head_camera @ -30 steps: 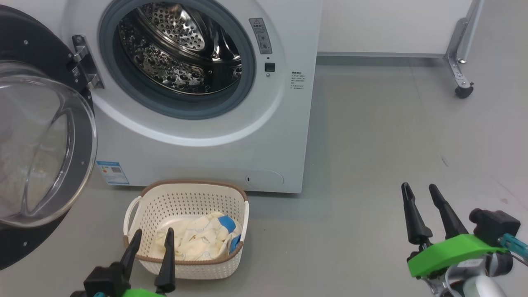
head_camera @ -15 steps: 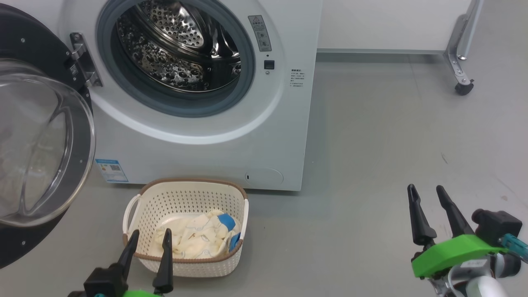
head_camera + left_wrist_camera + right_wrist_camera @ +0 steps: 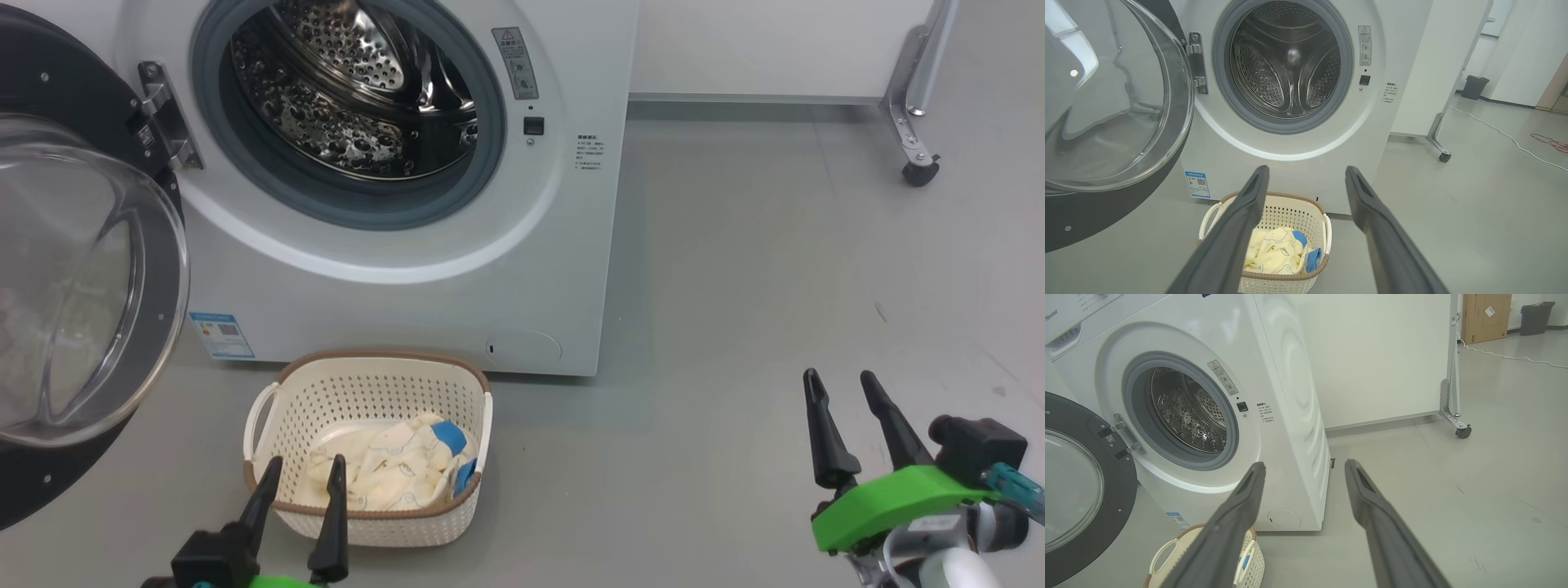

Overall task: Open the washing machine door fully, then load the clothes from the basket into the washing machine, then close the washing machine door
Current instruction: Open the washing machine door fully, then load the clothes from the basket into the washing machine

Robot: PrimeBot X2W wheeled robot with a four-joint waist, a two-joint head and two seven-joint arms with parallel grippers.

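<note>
L gripper (image 3: pixel 306 460) nearest, low at near-left, jaws wide w/ nothing between; in head view its tips overlap the near rim of the basket (image 3: pixel 367 392). R gripper (image 3: pixel 838 376) well off to the right above bare floor (image 3: pixel 735 286), jaws wide too, nothing held. The basket sits on the floor just in front of the washing machine (image 3: pixel 392 302), w/ the clothes (image 3: pixel 392 469) bundled inside, blue cuffs toward its right. Beyond, the washing machine door (image 3: pixel 82 90) is swung open to the left on its hinge, steel drum (image 3: pixel 351 106) exposed. Caster leg (image 3: pixel 918 167) far right.
</note>
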